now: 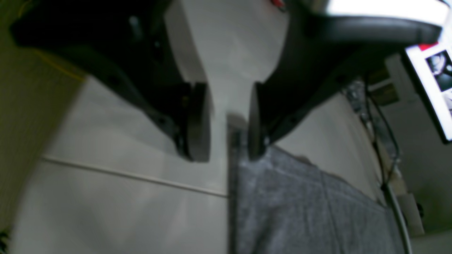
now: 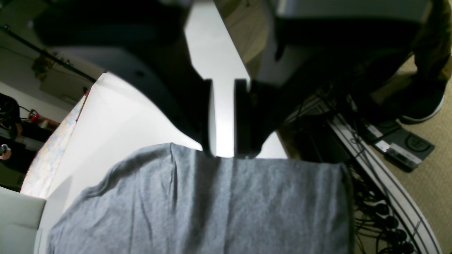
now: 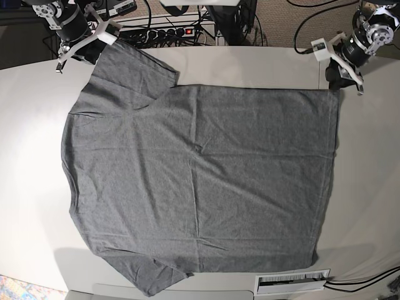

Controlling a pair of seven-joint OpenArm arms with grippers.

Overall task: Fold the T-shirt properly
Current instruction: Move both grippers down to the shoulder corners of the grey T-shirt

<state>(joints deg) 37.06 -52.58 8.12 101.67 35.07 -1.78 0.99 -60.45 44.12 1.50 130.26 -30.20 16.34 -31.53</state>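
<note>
The heather-grey T-shirt (image 3: 200, 175) lies spread flat on the white table (image 3: 25, 187), sleeves at the left and hem at the right. My left gripper (image 3: 342, 78) is at the far right hem corner. In the left wrist view its jaws (image 1: 226, 151) stand apart over the shirt's corner edge (image 1: 300, 204). My right gripper (image 3: 94, 47) is at the far left sleeve. In the right wrist view its jaws (image 2: 224, 153) show a narrow gap with bare table through it, tips at the sleeve's edge (image 2: 212, 204).
A power strip and cables (image 3: 169, 31) run behind the table's far edge. A white slotted plate (image 3: 292, 281) sits at the near edge. A monitor (image 1: 434, 81) stands to one side. A foot pedal (image 2: 402, 144) and cables (image 2: 381, 211) lie on the floor.
</note>
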